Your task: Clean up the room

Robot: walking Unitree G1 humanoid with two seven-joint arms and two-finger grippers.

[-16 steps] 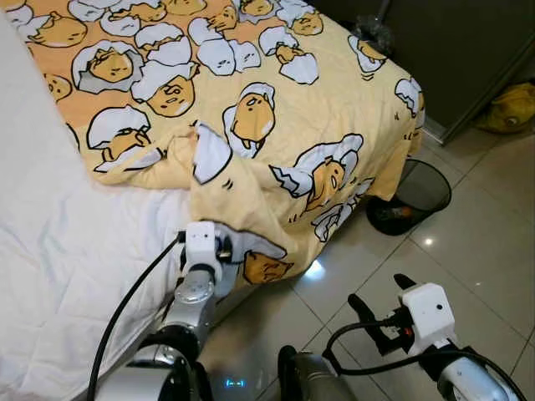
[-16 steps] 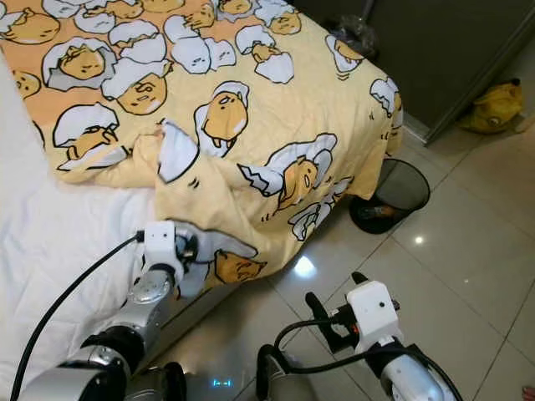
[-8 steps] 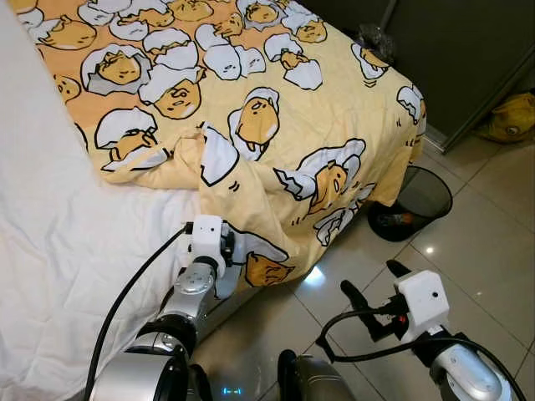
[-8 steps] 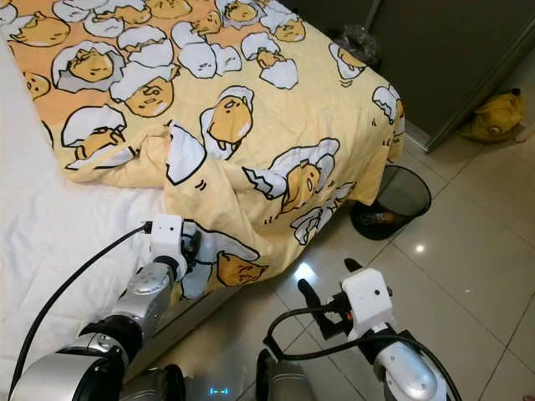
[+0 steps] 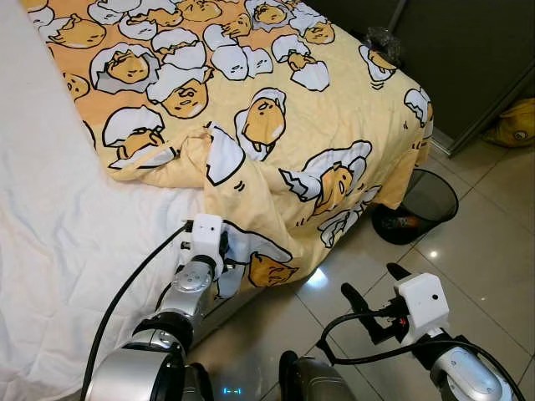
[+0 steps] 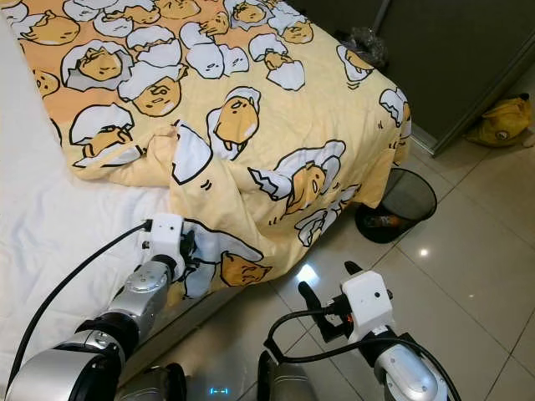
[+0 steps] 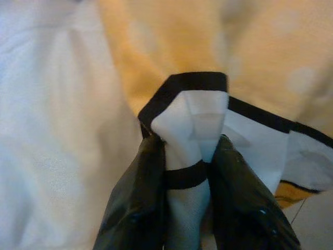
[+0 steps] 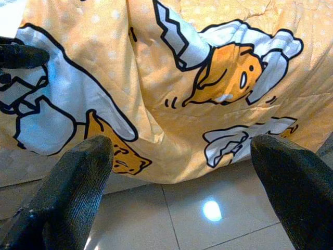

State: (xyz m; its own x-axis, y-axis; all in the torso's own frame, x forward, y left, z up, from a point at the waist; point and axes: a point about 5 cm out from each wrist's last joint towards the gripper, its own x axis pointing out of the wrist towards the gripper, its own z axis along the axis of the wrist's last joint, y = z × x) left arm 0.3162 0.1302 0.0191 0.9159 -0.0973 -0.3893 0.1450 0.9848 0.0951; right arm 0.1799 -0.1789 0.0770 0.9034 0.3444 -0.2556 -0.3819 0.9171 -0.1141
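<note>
A yellow blanket (image 5: 276, 100) printed with egg cartoon figures covers the far part of a bed and hangs over its side. My left gripper (image 5: 227, 261) is at the bed's edge, shut on a fold of the blanket's hanging corner (image 7: 190, 133); its black fingers (image 7: 143, 203) pinch the white, black-lined cloth. My right gripper (image 5: 374, 292) hovers high over the tiled floor, open and holding nothing, its fingertips (image 8: 78, 182) wide apart and facing the hanging blanket (image 8: 208, 88).
A white sheet (image 5: 58, 242) covers the near part of the bed. A black mesh waste bin (image 5: 415, 205) stands on the glossy tiled floor (image 5: 493, 251) by the bed's corner. A dark cupboard front (image 5: 468, 50) is behind, with a yellow object (image 5: 517, 125) beside it.
The view has shifted slightly, so the bed sits a little lower and rightward. My left gripper stays shut on the blanket corner. My right gripper has drifted a little to the left.
</note>
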